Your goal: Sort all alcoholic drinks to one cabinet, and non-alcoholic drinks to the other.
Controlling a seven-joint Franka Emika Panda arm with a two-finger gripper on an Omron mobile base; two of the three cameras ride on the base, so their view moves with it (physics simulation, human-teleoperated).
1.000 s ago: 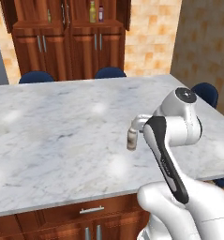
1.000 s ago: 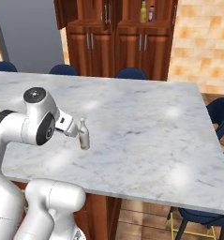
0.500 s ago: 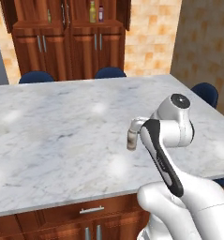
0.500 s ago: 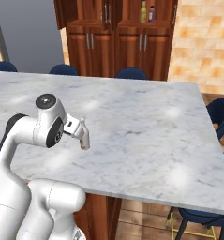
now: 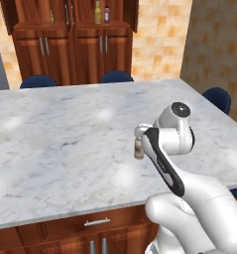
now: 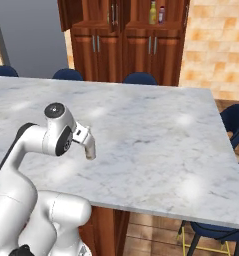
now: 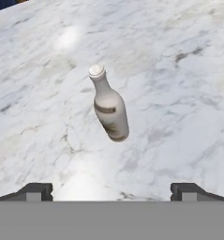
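The marble counter point(image 5: 65, 144) fills the middle of the room. Beyond its far edge stands the wooden cabinet point(image 5: 73, 44), with the yellow bottle point(image 5: 97, 12) and the maroon bottle point(image 5: 107, 14) side by side on its shelf. Blue chairs point(image 5: 116, 77) sit between the counter and the cabinet. The whitish bottle point(image 7: 108, 105) stands upright on the counter, near its front edge. The gripper point(image 7: 111, 191) hovers above the counter, its fingers spread wide and apart from the whitish bottle, pinching nothing.
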